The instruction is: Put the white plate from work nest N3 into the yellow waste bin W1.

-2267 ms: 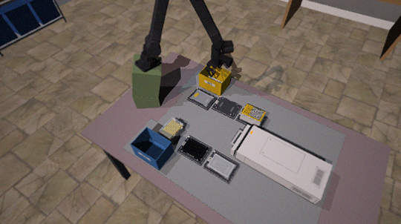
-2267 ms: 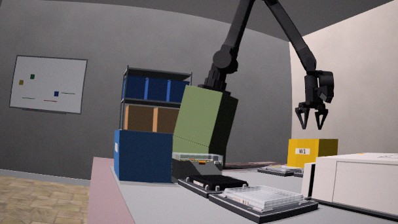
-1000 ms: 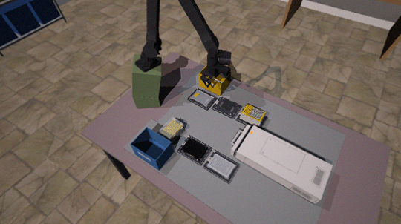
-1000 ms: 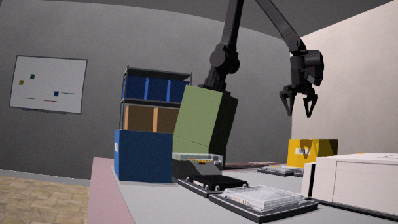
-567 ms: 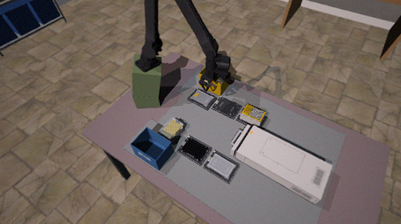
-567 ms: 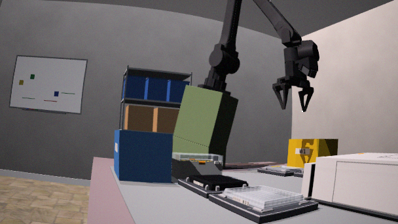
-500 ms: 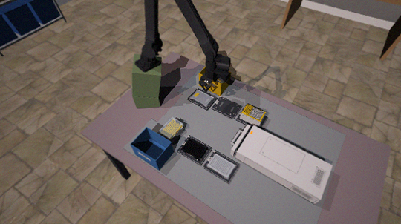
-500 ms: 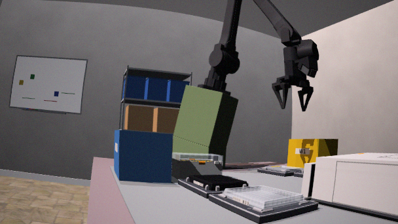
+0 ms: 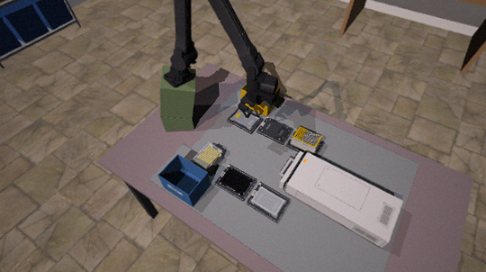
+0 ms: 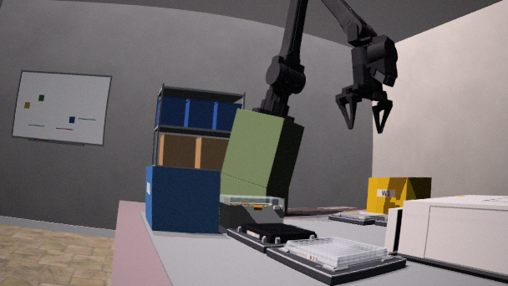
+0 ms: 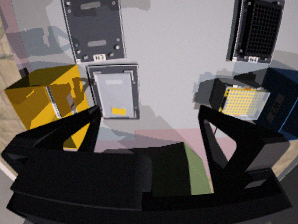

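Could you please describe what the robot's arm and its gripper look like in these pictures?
The arm is matt black throughout, built of slim straight links joined by chunkier rounded joint housings, and it stands on a green block. The gripper is black too: a boxy body carrying two angular, tapering fingers with pointed tips. No cables, labels or markings show on it.

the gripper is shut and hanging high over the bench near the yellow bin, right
Not quite. The gripper is open, not shut: the exterior view shows its fingers spread wide with nothing between them. The rest holds: it hangs high above the bench, near the yellow bin.
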Available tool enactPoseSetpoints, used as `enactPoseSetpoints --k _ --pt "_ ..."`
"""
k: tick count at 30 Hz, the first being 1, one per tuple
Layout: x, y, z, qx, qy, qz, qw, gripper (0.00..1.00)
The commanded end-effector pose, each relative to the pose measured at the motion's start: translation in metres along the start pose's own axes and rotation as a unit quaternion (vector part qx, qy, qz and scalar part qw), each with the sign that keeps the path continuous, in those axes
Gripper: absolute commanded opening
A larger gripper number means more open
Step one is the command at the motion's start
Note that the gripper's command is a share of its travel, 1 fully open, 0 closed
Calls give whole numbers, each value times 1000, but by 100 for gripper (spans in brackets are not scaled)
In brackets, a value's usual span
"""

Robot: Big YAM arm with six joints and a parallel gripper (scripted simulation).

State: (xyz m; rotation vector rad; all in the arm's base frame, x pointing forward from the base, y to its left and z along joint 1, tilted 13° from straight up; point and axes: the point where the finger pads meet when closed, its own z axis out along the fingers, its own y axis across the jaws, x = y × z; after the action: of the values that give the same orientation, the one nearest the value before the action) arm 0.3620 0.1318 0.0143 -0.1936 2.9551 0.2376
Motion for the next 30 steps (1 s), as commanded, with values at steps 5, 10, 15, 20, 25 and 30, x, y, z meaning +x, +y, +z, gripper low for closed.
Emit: enactPoseSetpoints --k 5,10,15,20,25,30 --pt "-27 -23 -16 -2 -11 -12 1000 100" --pt "-33 -42 -19 -1 -6 -12 1000 100" --pt "-38 -53 -23 0 -7 -12 1000 100" --pt "-45 -72 -30 0 -7 -12 1000 100" --pt "-40 -70 -31 1 -10 -13 1000 100" --pt "-40 -70 -31 1 -10 -13 1000 100"
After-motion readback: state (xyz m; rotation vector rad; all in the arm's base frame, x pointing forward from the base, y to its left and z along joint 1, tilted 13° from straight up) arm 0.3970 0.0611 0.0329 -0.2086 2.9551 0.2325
